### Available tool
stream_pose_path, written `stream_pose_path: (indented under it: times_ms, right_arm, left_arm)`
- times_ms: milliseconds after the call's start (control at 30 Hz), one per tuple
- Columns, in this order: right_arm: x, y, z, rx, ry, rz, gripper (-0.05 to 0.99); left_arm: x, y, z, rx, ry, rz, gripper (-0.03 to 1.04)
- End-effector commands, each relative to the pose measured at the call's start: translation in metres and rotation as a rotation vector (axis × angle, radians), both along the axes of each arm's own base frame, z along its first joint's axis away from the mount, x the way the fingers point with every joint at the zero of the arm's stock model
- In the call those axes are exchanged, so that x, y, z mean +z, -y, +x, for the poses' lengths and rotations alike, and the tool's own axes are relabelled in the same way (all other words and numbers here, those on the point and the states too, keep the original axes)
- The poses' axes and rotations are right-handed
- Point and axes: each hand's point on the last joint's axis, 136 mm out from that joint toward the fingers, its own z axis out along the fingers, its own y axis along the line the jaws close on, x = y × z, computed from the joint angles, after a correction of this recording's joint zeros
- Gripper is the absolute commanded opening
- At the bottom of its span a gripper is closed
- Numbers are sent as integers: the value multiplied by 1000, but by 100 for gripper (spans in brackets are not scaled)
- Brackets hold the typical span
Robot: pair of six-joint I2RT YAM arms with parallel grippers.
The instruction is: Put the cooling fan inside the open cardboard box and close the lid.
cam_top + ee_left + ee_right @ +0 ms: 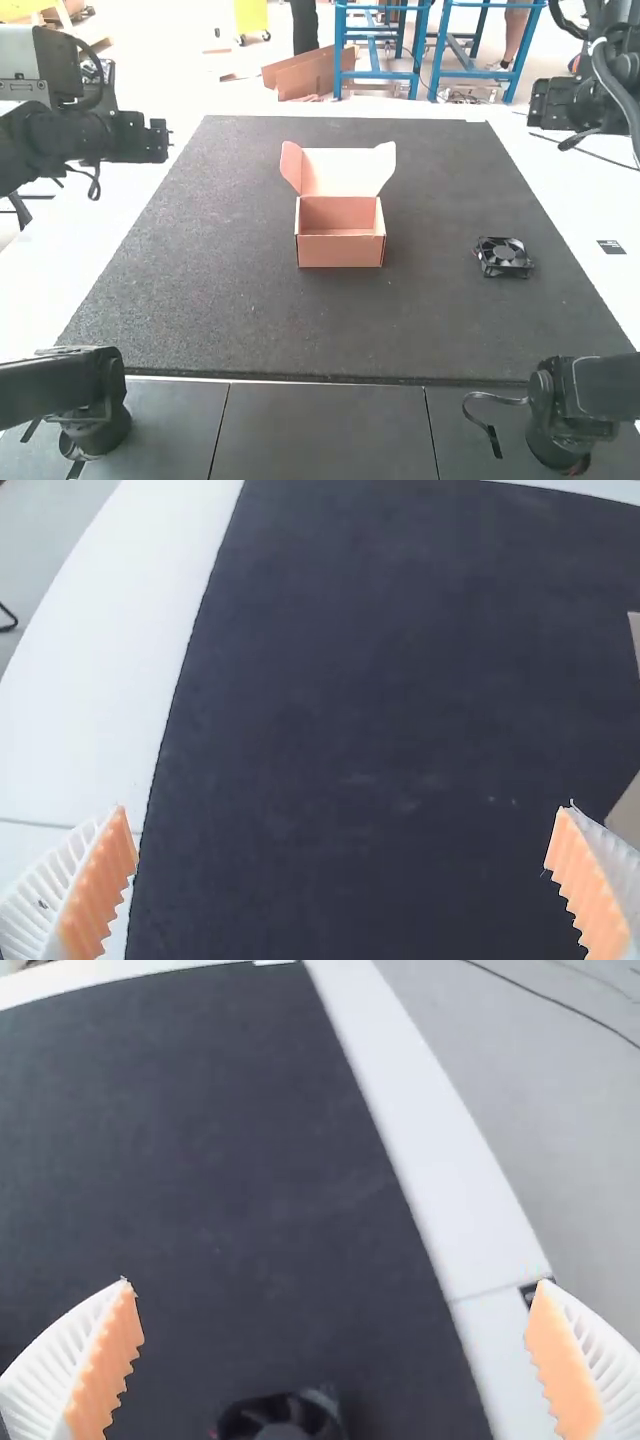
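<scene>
Nothing was done yet. The fan (503, 257) lay near the mat's (200, 280) right edge, well apart from the box (340, 245) at mid-mat, its lid (340, 168) up. The left gripper (340, 820) and right gripper (335, 1288) both gaped, empty.

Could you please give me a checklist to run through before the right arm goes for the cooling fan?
1. The lid of the cardboard box stands open: ok.
2. Inside of the box free of other things: cannot tell, its bottom is hidden.
3. The cooling fan lies flat on the mat, apart from the box: ok.
4. The right gripper is open, fan seen between its fingers: ok.
5. The left gripper is open, holding nothing: ok.
</scene>
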Motion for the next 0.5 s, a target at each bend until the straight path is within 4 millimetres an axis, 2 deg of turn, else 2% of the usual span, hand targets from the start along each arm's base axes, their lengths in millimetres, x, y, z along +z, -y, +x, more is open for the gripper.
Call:
stream_pose_path:
  times_ms: [0,67,200,467]
  right_arm:
    - [-3,18,5,-70,-29,23,88]
    - [-15,27,5,-95,-67,37,88]
    - [-48,32,1,-90,-179,112,88]
    - [-111,38,1,-15,-378,60,88]
  left_arm:
    - [25,-1,0,2,46,18,97]
    - [22,1,-1,-6,30,18,97]
    - [10,3,-2,-17,-14,18,97]
    - [6,14,3,-47,-44,5,97]
